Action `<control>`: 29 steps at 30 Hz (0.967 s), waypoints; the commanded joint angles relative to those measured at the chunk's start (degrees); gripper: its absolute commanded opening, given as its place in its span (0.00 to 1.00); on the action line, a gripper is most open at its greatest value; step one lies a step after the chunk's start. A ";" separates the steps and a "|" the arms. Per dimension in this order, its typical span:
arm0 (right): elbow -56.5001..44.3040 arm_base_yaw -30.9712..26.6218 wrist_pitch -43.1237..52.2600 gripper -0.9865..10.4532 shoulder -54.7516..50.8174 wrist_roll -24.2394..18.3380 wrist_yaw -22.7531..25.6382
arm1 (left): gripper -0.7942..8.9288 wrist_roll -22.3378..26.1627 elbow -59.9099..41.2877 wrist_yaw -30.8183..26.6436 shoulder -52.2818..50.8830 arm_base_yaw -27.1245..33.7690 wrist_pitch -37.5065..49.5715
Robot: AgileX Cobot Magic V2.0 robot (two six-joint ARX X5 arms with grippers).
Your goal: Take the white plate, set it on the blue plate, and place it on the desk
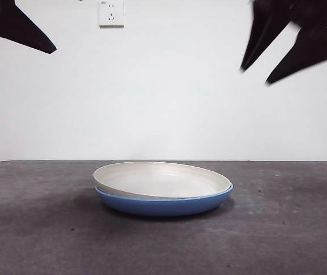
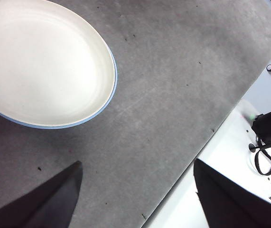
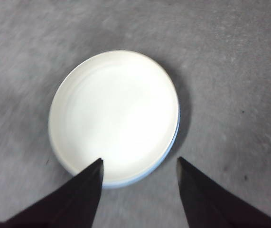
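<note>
Plain white wall behind my table.

I see a bare white wall (image 1: 169, 97) filling the far side, evenly lit, with a white socket (image 1: 111, 12) high up, left of centre. It meets the dark grey mottled desk (image 1: 278, 229) in a straight line. From the left wrist camera I make out a pale floor (image 2: 230, 156) past the table's edge, with a black stand and cable (image 2: 268, 137) on it.
</note>
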 commanded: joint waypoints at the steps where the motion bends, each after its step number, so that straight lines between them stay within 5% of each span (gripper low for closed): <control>1: 1.14 1.07 -4.31 0.30 -3.98 -4.44 -0.17 | 0.47 0.26 0.74 0.33 0.33 -0.31 0.28; 10: 1.01 5.22 -19.76 0.30 -14.12 -7.98 -2.99 | 0.47 0.26 0.74 0.33 0.33 -0.31 0.24; 29: 1.01 8.70 -20.87 0.30 -16.74 -7.98 -5.11 | 0.47 0.26 0.74 0.33 0.33 -0.31 0.22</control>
